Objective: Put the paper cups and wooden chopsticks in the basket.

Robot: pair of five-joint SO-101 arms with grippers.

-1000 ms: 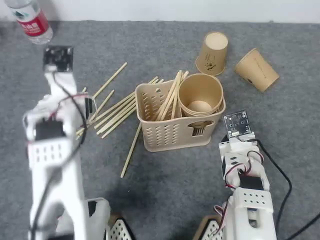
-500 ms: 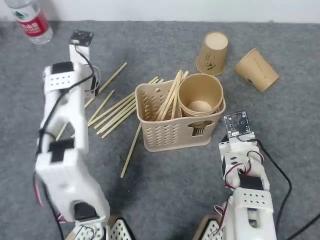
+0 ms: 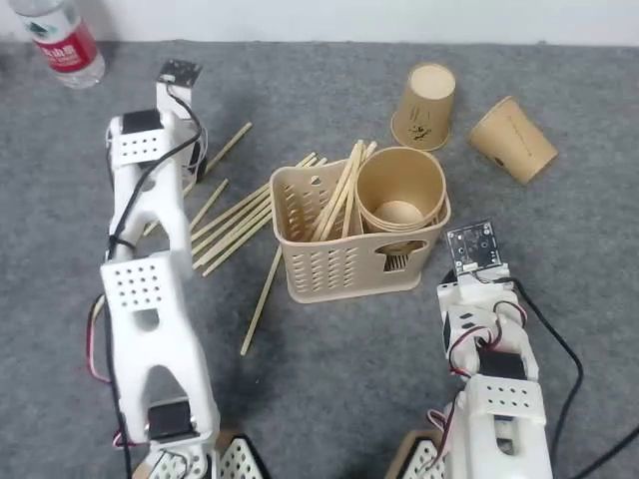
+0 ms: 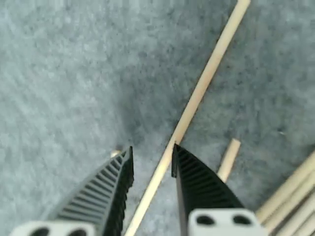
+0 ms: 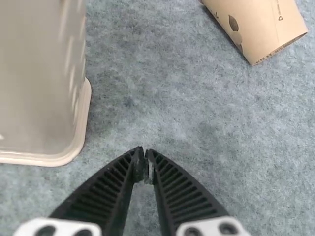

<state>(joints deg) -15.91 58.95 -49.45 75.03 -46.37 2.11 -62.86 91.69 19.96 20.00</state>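
Note:
The beige basket (image 3: 344,254) stands mid-table with nested paper cups (image 3: 399,195) and several chopsticks (image 3: 339,190) inside it. Two more paper cups lie on the carpet behind it, one (image 3: 424,105) near its far corner and one (image 3: 511,140) further right. Loose chopsticks (image 3: 232,218) are spread left of the basket. My left gripper (image 4: 150,155) is open, low over the carpet, with one loose chopstick (image 4: 206,73) running between its fingers and touching one finger (image 4: 189,172). My right gripper (image 5: 145,160) is shut on nothing, beside the basket (image 5: 39,73), with a fallen cup (image 5: 256,24) ahead.
A plastic bottle (image 3: 65,40) stands at the far left corner. One chopstick (image 3: 262,297) lies alone in front of the basket's left corner. The left arm (image 3: 140,160) stretches across the table's left side. Grey carpet covers the table.
The left arm has swung away from the front and stretched farther out and slightly to the right, bringing its gripper down over a loose chopstick. The right arm has not moved.

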